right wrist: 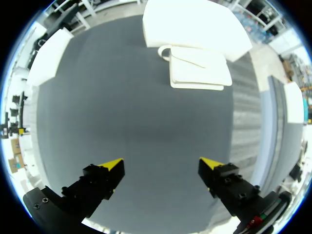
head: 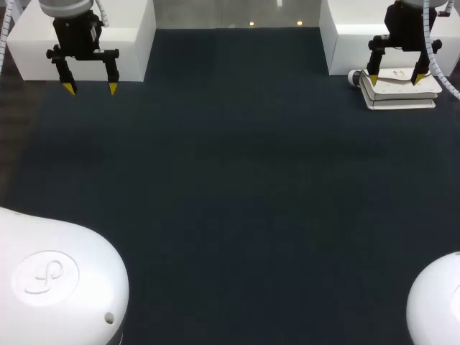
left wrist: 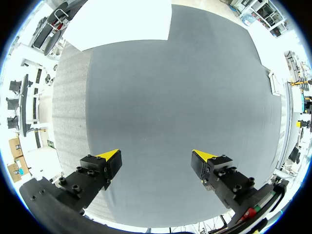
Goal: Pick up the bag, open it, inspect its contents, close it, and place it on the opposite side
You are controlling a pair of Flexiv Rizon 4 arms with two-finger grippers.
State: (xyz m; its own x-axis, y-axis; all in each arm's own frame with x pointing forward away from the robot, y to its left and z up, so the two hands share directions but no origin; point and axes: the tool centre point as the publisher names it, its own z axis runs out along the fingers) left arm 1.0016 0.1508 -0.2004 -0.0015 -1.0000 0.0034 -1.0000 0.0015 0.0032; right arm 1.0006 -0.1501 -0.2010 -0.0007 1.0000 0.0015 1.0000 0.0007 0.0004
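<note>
Table (head: pixel 230 180): dark grey mat covering the whole work surface. Two white blocks sit at its far edge, the left block (head: pixel 133 36) in the far left corner and the right block (head: pixel 352 29) in the far right corner. Two rounded white arm housings show at the near edge, one at near left (head: pixel 50 280) and one at near right (head: pixel 438 302). The bag (head: pixel 399 92) is white, flat and rectangular. It lies on the mat at the far right, just in front of the right block, with a small loop (head: pixel 354 76) sticking out at the end toward the table's middle. Whether its flap is fastened cannot be told. Left gripper (head: pixel 90 88): at the far left, in front of the left block, fingers spread wide, holding nothing. The left wrist view shows only bare mat between the yellow tips. Right gripper (head: pixel 394 78): at the far right, over the bag in the head view, fingers spread wide, holding nothing. In the right wrist view the bag lies ahead of the fingers and apart from them, against the right block, with only mat between the tips.
</note>
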